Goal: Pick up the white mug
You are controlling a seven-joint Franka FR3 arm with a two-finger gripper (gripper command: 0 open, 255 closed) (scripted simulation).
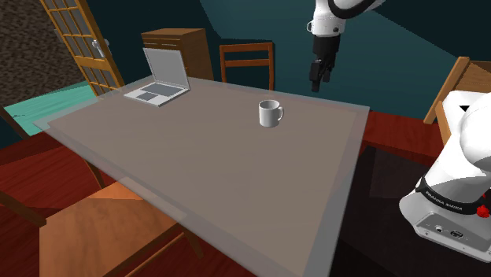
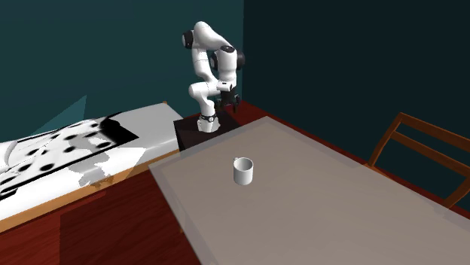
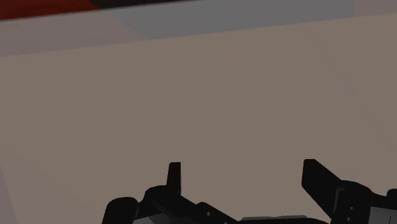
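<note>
The one cup here is the white mug (image 1: 270, 113). It stands upright on the big grey table (image 1: 197, 165). Its mouth faces up and the inside looks grey (I cannot tell if anything is in it).

The mug is plain white and round, with a small handle on one side. In the shoulder view the handle points to the right. In the second exterior view the mug (image 2: 242, 171) stands alone on the table (image 2: 339, 218), near the end where the robot is, and the handle points to the left.

The gripper (image 1: 317, 83) is all black and hangs in the air from the white arm, pointing down. In the shoulder view it is up and to the right of the mug, well apart from it. It touches nothing. In the wrist view the gripper (image 3: 243, 170) has its two fingers (image 3: 174, 172) standing far apart, so it is wide open and holds nothing. Below them is bare table top (image 3: 191, 95).

An open grey laptop (image 1: 161, 79) sits on the far corner of the table, well away from the mug. A brown chair (image 1: 248, 63) stands behind the table.
</note>
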